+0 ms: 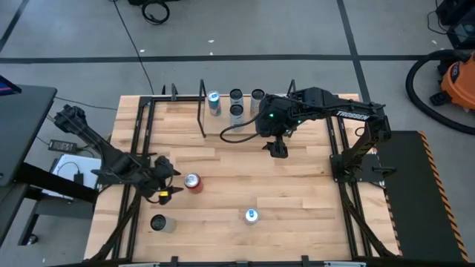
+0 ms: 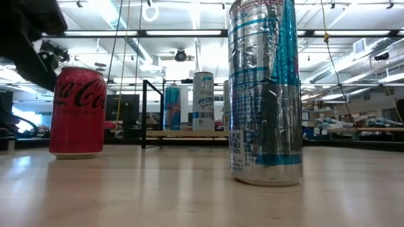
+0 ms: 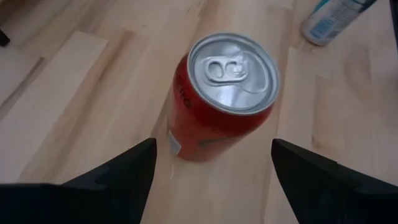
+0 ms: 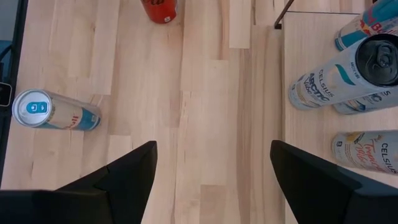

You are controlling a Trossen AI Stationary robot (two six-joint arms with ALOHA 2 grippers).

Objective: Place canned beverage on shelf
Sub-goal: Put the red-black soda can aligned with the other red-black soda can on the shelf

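Nearest the front edge of the bench stand a slim silver-and-blue can and, toward the front left corner, a dark-topped can; neither is touched.

Just behind them the red can stands upright, its long axis vertical, clear of every other can. The left gripper sits just beside it on the side of the bench's left edge, fingers spread wide and holding nothing. In the left wrist view the red can stands straight ahead, centred between the two fingers but not yet between them. The move turns on that: the can lies directly forward of the open fingers, and this arm is much the nearer. A straight advance, then a close around the can's wall, looks like the next step.

Farther back, the right gripper hangs over the middle of the bench, fingers apart and empty, waiting.

At the back edge the shelf carries four cans standing in a cluster; space remains free at its right end.
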